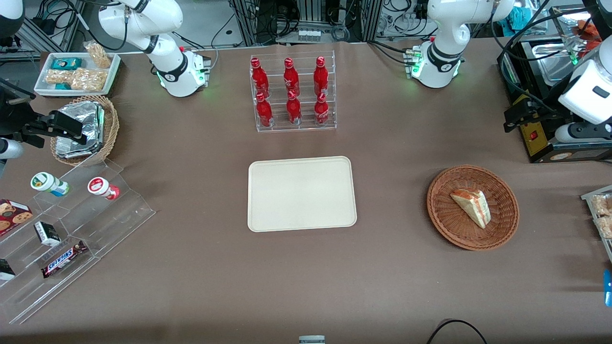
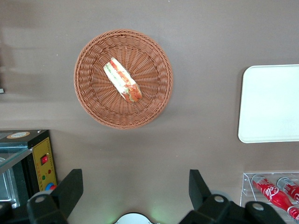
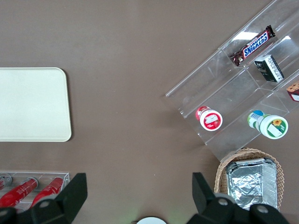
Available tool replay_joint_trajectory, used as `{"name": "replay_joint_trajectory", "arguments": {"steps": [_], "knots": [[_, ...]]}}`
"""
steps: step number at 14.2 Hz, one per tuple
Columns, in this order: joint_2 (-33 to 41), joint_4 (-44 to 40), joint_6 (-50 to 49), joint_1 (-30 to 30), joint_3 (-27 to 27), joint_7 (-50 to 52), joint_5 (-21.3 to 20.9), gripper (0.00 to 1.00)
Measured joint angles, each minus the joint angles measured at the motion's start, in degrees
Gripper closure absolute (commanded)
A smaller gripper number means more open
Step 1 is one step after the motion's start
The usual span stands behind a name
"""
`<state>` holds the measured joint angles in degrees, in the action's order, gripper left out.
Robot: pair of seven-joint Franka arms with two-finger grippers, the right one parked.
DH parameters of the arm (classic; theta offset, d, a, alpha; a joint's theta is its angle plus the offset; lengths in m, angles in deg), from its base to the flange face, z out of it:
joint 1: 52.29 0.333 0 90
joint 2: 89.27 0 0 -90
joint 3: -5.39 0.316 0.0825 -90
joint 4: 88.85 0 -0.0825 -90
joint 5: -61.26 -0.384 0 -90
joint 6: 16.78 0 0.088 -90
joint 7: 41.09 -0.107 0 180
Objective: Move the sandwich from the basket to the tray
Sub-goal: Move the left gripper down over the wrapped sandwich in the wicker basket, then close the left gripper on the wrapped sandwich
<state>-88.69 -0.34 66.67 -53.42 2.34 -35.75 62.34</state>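
Observation:
The sandwich (image 1: 471,206), a wrapped triangular wedge with red, orange and green filling along its edge, lies in the wide reddish-brown wicker basket (image 1: 440,191). Both also show in the left wrist view, the sandwich (image 2: 122,86) in the basket (image 2: 93,51). The cream tray (image 1: 301,193) lies bare in the middle of the table, beside the basket, and its end shows in the left wrist view (image 2: 271,102). My left gripper (image 1: 510,122) hangs open and empty, high above the table, farther from the front camera than the basket. Its two black fingers (image 2: 70,189) stand wide apart.
A clear rack of red bottles (image 1: 292,93) stands farther from the front camera than the tray. A black and yellow box (image 1: 540,138) sits near my gripper. A tan basket of foil packs (image 1: 86,129), acrylic snack steps (image 1: 81,215) and a white snack tray (image 1: 76,71) lie toward the parked arm's end.

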Motion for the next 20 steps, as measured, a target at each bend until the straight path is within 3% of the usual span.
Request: {"name": "replay_joint_trajectory", "arguments": {"steps": [6, 9, 13, 20], "knots": [[-3.2, 7.0, -0.1, 0.3, 0.0, 0.0, -1.6, 0.00], [-6.6, 17.7, 14.7, 0.3, 0.0, 0.0, -4.4, 0.00], [-8.0, 30.8, 34.2, 2.1, 0.1, 2.3, -4.8, 0.00], [-9.0, 34.3, 45.0, 2.9, -0.1, 35.8, -4.7, 0.00]]}}
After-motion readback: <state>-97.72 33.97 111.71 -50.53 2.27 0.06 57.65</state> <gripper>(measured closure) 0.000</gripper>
